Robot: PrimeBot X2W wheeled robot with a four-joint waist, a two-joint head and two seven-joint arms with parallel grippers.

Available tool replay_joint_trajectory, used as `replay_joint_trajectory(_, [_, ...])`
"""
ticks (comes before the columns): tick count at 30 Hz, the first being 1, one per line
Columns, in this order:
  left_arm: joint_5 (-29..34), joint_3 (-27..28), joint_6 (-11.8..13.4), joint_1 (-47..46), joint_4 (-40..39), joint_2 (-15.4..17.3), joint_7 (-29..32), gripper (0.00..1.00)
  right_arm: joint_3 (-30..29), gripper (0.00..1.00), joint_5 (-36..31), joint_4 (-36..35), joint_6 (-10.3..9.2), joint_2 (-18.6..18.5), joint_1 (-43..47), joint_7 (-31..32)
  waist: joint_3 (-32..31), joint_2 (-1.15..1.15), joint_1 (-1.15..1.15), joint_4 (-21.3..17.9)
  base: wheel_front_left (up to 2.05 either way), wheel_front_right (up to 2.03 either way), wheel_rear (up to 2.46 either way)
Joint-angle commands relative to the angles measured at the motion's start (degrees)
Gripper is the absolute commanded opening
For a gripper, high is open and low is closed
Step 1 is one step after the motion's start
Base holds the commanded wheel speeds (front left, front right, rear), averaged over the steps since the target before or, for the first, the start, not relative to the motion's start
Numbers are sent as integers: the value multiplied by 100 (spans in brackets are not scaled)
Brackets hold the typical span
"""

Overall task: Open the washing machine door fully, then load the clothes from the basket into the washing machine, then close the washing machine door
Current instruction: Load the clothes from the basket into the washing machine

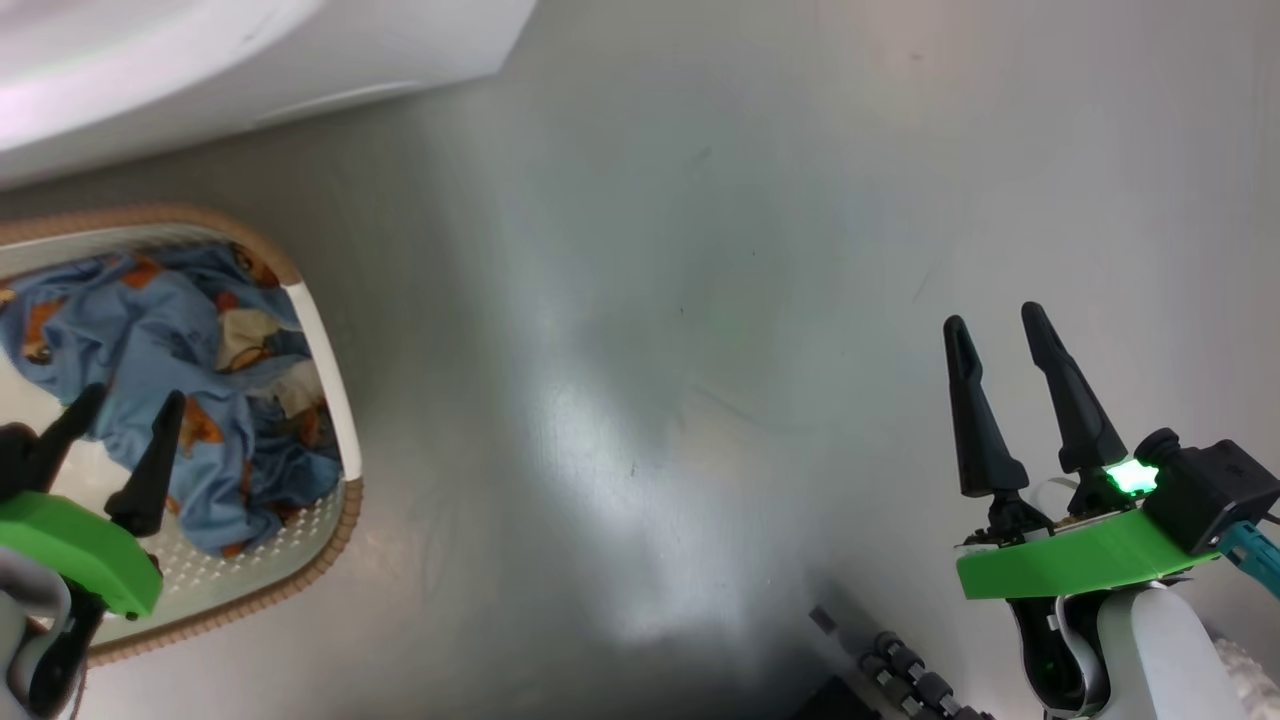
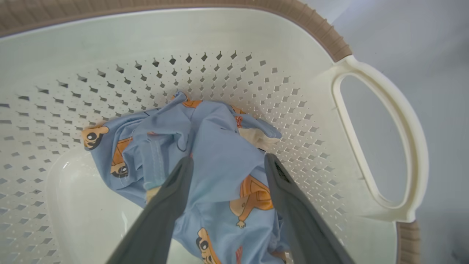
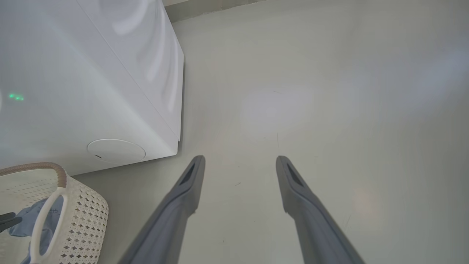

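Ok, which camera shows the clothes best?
The left wrist view: the clothes fill its middle, close up, print clear, between the open fingers of the left gripper. The head view shows them at lower left, partly behind that gripper. The right wrist view catches a blue scrap inside the basket.

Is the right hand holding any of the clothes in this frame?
No, the right hand is open over bare floor, while the clothes lie in the basket.
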Motion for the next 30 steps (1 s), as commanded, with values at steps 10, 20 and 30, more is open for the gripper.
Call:
replay_joint_trajectory(10, [-388, -360, -17, -498, 442, 466, -37, 100, 40, 100, 55, -268, 16, -20, 192, -27, 462, 0, 0, -111, 0, 0, 0])
replay_joint_trajectory(20, [-825, -1142, -17, -1284, 875, 510, 97, 100, 54, 100, -22, -409, 16, -20, 200, -27, 720, 0, 0, -59, 0, 0, 0])
replay_joint_trajectory(30, [-1262, -1946, -18, -2044, 1261, 566, 762, 100, 58, 100, -10, -520, 16, -20, 296, -27, 913, 0, 0, -33, 0, 0, 0])
